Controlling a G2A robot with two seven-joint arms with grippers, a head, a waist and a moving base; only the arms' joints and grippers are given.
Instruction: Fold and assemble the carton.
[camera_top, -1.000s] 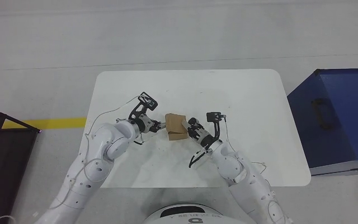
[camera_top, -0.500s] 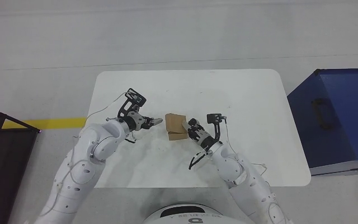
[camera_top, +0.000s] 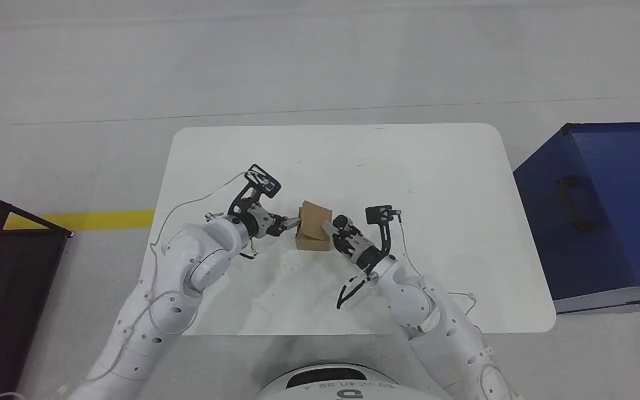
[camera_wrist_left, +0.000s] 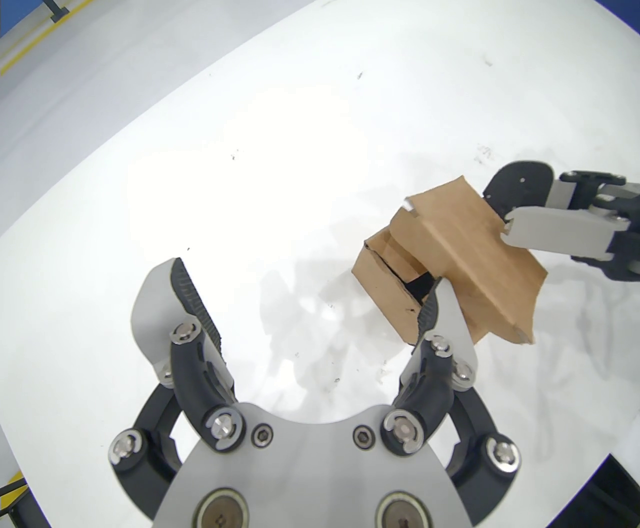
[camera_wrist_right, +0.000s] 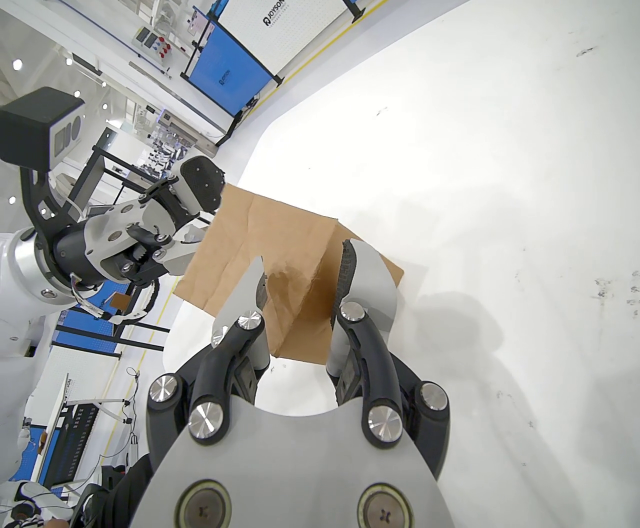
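One creased brown cardboard carton (camera_top: 314, 224) on the white bench (camera_top: 420, 170), fingers of the right gripper (camera_wrist_right: 302, 260) pinching its fold, the left gripper (camera_wrist_left: 307, 275) splayed.

Bench (camera_top: 450, 170): white top, roughly rectangular, corners rounded, standing on a pale grey floor (camera_top: 300, 60). Surface smooth and glossy, with a bright glare patch. Small dark specks and scuff marks (camera_wrist_right: 602, 287) are scattered over it, more of them toward the middle.

On it: one brown cardboard carton (camera_top: 314, 224), near the middle of the top, well away from every edge. It sits tilted, part-folded, one end open with loose flaps. A soft shadow lies under it. Cannot tell how much of its underside touches the bench.
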